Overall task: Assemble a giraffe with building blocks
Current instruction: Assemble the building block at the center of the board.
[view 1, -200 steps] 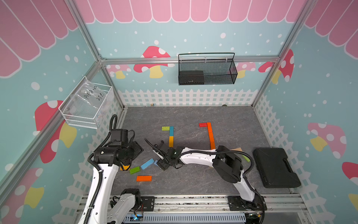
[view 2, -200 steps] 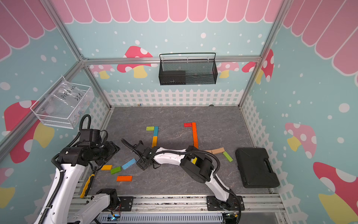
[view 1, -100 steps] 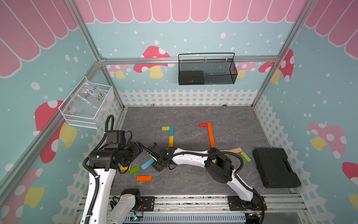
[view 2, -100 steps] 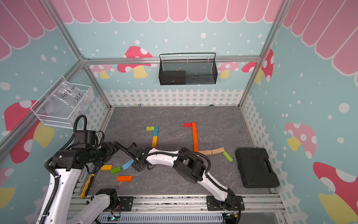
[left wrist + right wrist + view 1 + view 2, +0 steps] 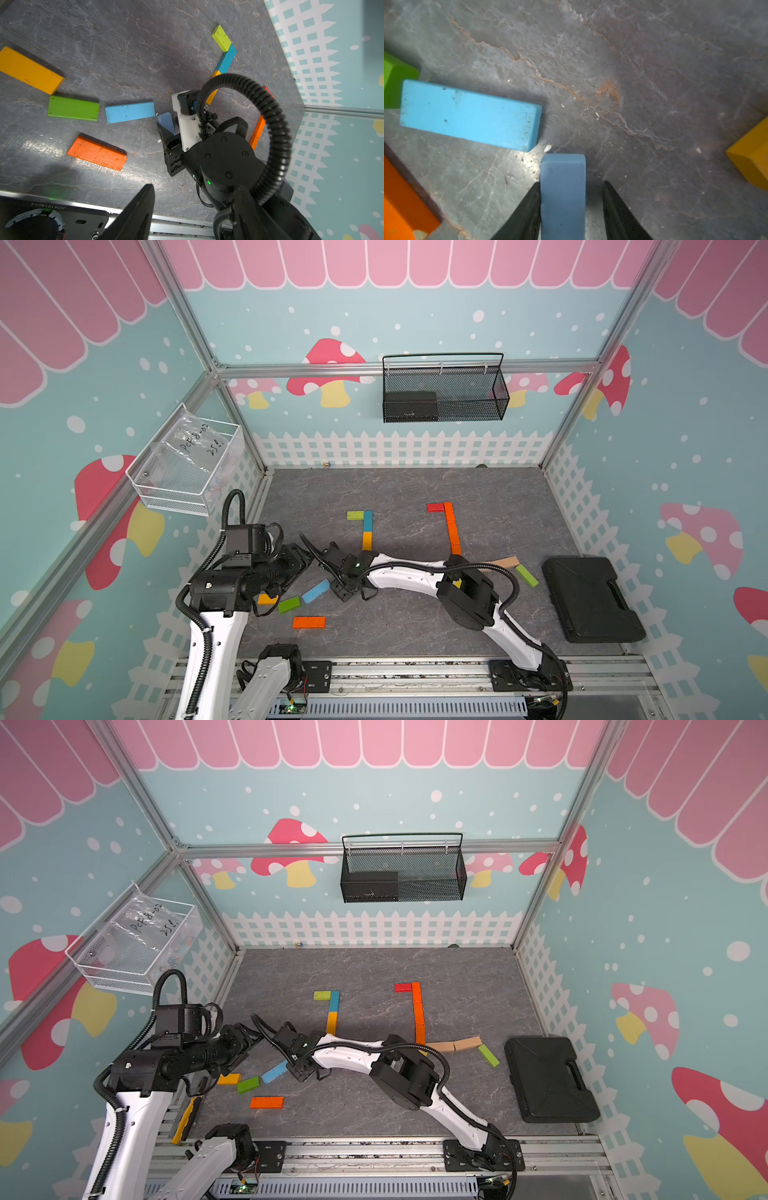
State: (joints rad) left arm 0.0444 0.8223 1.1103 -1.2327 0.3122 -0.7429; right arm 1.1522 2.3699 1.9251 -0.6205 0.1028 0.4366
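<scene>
claw of the right arm (image 5: 593, 180), narrowly parted and empty, hangs beside the light-blue flat wooden block (image 5: 469, 114), likely to grip the grey-blue one between its fingers.

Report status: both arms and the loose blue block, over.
Right jaws low beside loose blue block, narrow gap, empty. Left jaws open, empty, raised nearby. Block flat, not gripped. Green block close at its end.

Blue block (image 5: 471, 116), left arm (image 5: 220, 587) crowd right claw (image 5: 591, 172).
</scene>
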